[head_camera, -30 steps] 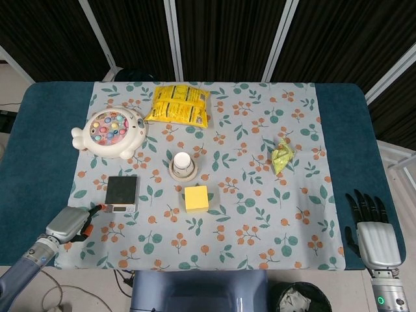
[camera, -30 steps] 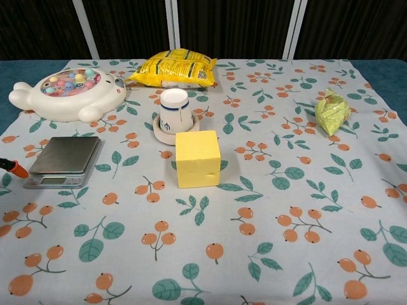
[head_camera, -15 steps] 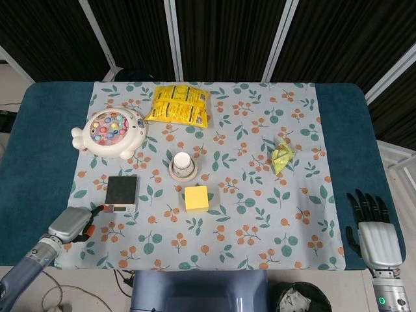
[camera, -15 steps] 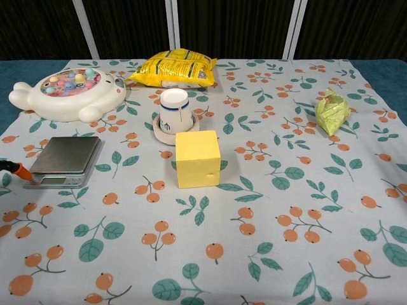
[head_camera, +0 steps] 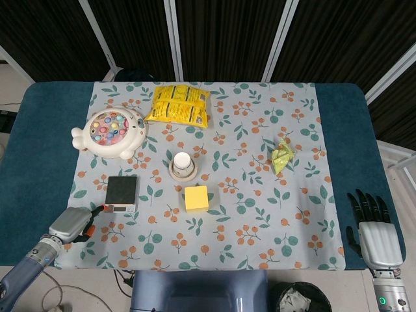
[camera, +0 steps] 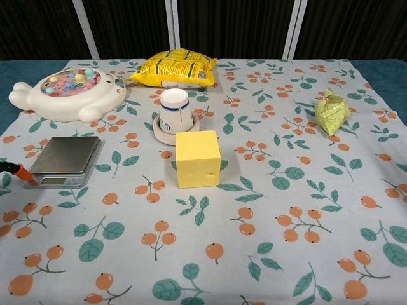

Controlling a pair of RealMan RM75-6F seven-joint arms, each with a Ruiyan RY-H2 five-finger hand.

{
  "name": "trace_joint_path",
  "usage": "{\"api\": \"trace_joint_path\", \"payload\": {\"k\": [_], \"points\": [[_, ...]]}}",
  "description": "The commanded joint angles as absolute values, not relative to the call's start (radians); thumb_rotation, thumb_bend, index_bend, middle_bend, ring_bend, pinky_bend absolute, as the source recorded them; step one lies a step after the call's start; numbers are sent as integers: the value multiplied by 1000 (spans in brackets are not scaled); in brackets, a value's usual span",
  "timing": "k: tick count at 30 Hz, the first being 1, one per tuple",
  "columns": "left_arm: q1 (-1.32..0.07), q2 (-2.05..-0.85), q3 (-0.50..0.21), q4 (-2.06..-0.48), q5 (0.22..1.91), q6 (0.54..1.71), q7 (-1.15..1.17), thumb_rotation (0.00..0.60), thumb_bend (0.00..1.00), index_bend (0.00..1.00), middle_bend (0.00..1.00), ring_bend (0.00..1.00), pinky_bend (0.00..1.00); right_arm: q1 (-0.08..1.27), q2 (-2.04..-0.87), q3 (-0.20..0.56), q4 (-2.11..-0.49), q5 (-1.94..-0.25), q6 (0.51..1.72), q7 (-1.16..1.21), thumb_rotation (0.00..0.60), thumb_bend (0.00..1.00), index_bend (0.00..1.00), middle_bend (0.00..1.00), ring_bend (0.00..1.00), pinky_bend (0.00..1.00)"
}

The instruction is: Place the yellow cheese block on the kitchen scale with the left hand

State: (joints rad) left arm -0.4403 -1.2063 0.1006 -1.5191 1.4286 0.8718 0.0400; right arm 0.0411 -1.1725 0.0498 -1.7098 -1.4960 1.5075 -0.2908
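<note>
Off the chest view, right hand (head_camera: 378,234) rests open, fingers (head_camera: 367,203) spread.

Near the middle of the table (head_camera: 39,149), toward the front edge: cheese block (head_camera: 196,197). Just behind it, upturned cup (head_camera: 182,161) on a saucer (head_camera: 173,172). Left of the block, apart from it: kitchen scale (head_camera: 121,193). Behind the scale, toward the left edge: fish toy (head_camera: 109,132). By the back edge, behind the cup: snack bag (head_camera: 178,104). Right of the cup, well apart: crumpled wrapper (head_camera: 282,156). At the front left corner, just beside the scale: left hand (head_camera: 73,224). At the front right corner: right hand (head_camera: 373,230).
</note>
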Motion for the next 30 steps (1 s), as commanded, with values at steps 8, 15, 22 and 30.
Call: {"api": "trace_joint_path", "payload": {"k": [8, 15, 22, 30], "points": [[-441, -1210, 103, -1514, 1418, 867, 49, 600, 560, 189, 691, 698, 717, 41, -1172, 50, -1710, -1496, 1507, -290, 600, 582, 0, 0, 0, 0], [-441, -1207, 101, -1521, 1419, 879, 59, 600, 553, 189, 670, 679, 714, 40, -1171, 50, -1710, -1496, 1509, -288, 600, 581, 0, 0, 0, 0], [-422, -1154, 75, -1610, 1437, 980, 91, 600, 367, 168, 519, 521, 647, 40, -1171, 51, -1710, -1495, 1509, -286, 600, 582, 0, 0, 0, 0], [-420, -1092, 11, -1775, 1406, 1074, 197, 600, 101, 93, 179, 89, 284, 38, -1167, 52, -1714, -1497, 1515, -278, 600, 582, 0, 0, 0, 0]]}}
